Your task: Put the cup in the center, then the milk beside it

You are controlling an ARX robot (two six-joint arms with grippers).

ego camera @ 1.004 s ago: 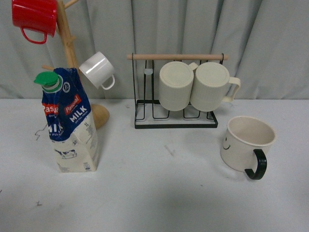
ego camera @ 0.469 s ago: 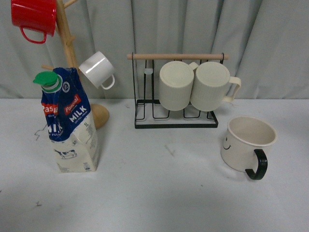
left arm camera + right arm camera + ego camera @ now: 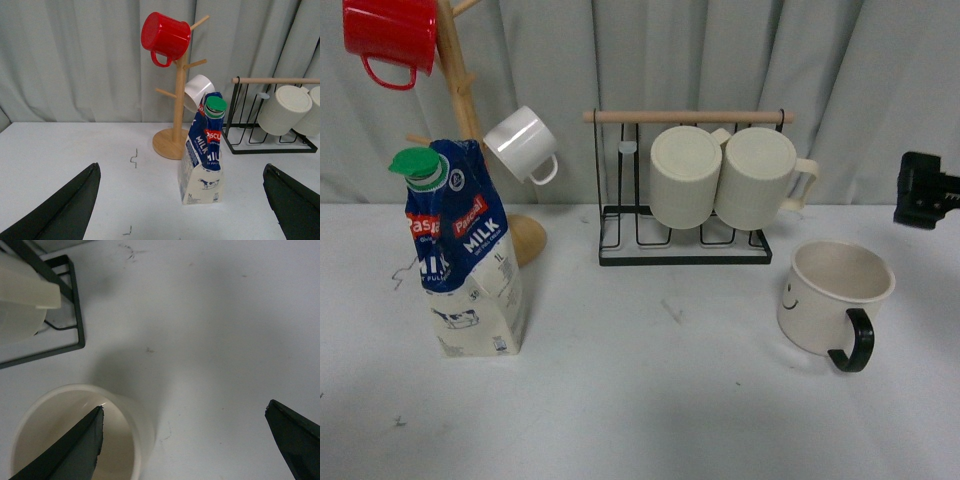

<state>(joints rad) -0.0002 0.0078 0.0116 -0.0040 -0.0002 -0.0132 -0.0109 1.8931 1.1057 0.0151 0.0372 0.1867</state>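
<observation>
The cup (image 3: 825, 295), cream with a black handle and a small smiley face, stands upright at the right of the white table. The milk (image 3: 468, 255), a blue-and-white carton with a green cap, stands at the left. My right gripper (image 3: 185, 407) is open above the table just beside the cup (image 3: 50, 415), one finger (image 3: 75, 450) over the cup's open mouth. A black part of the right arm (image 3: 925, 190) shows at the right edge of the front view. My left gripper (image 3: 181, 167) is open, well short of the milk (image 3: 202, 155), with nothing between its fingers.
A black wire rack (image 3: 680, 250) with a wooden bar holds two ribbed cream mugs (image 3: 720, 178) at the back centre. A wooden mug tree (image 3: 460, 90) at the back left carries a red mug (image 3: 392, 35) and a small white mug (image 3: 520, 143). A grey curtain hangs behind.
A black part of my right arm has come into the front view at the right edge, above the cup. The cup and the milk have not moved.
</observation>
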